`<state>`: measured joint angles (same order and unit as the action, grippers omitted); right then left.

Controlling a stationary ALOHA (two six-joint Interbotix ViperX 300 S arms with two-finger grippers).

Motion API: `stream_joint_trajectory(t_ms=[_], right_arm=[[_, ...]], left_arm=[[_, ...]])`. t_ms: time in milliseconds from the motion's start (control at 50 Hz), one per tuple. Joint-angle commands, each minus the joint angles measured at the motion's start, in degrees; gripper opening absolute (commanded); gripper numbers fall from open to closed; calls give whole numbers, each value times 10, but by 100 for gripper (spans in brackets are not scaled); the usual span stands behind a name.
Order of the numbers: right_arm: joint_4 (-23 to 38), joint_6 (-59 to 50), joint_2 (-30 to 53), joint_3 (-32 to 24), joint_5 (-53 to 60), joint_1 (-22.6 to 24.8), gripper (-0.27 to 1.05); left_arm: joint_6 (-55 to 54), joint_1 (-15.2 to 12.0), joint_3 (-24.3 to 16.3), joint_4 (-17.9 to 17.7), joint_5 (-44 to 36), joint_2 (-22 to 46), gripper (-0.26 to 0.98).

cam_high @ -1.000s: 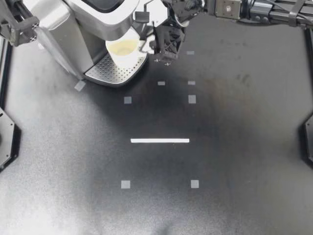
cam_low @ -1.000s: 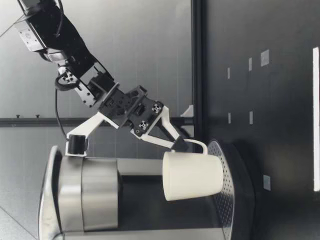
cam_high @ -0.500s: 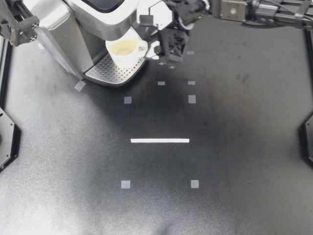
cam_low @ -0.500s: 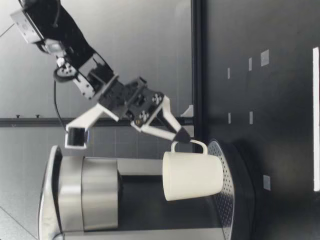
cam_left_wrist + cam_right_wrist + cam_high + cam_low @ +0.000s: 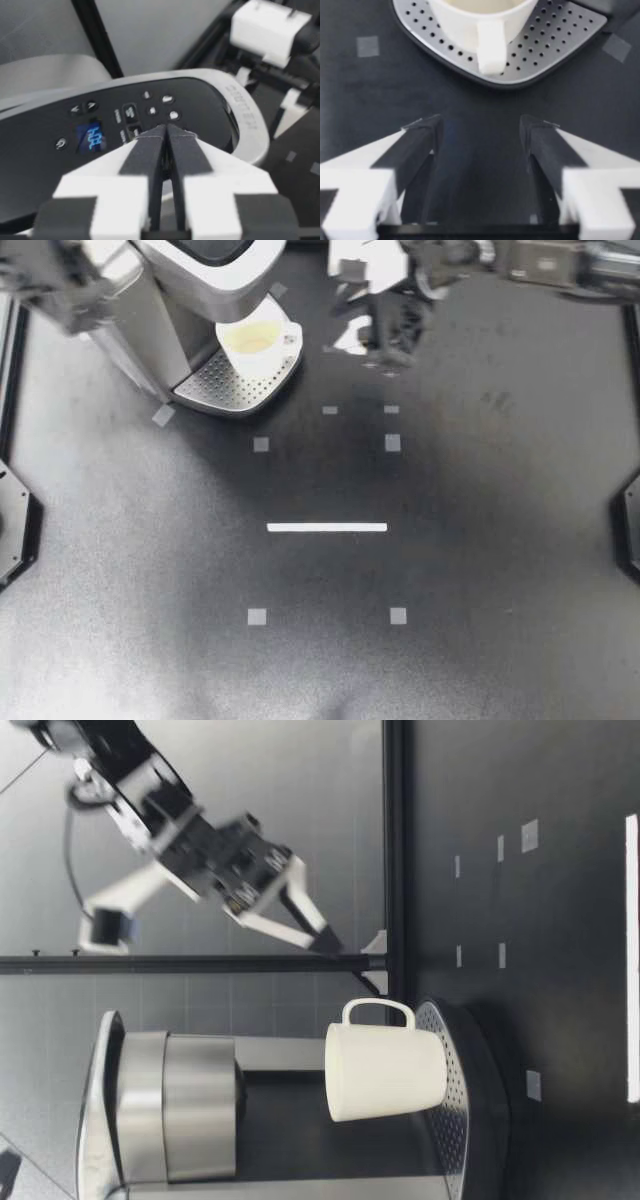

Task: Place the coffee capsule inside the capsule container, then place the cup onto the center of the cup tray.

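A white cup (image 5: 258, 340) stands upright on the perforated cup tray (image 5: 225, 388) of the coffee machine (image 5: 190, 280). My right gripper (image 5: 385, 340) hangs open and empty, off to the right of the cup and apart from it. In the right wrist view the cup's handle (image 5: 491, 47) points at the open right gripper (image 5: 482, 130), with bare table between them. In the low view the right gripper (image 5: 322, 942) is above the cup (image 5: 385, 1070). My left gripper (image 5: 167, 132) is shut over the machine's control panel (image 5: 125, 125). No capsule shows.
The tall machine fills the far left corner, and my left arm (image 5: 45, 275) is beside it. Grey tape squares (image 5: 392, 443) and a white tape strip (image 5: 327, 527) mark the black table. A black rail (image 5: 394, 860) runs along the table's far edge.
My right gripper has drawn back from the cup's handle, to the right and upward. The cup has stayed on the tray. My left arm has shifted at the far left corner.
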<state>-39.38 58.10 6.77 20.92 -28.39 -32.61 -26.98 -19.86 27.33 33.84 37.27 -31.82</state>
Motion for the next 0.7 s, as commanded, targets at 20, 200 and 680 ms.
stream_joint_trajectory(t_ms=[20,200,680], right_arm=[[-24,1,-55,23,14,-4,58],[-83,5,-113,79,29,0,56],[-111,6,-180,164,117,18,47]], left_arm=[[3,1,-48,2,40,28,13],[12,0,-102,2,98,83,13],[40,-13,-153,5,149,125,13]])
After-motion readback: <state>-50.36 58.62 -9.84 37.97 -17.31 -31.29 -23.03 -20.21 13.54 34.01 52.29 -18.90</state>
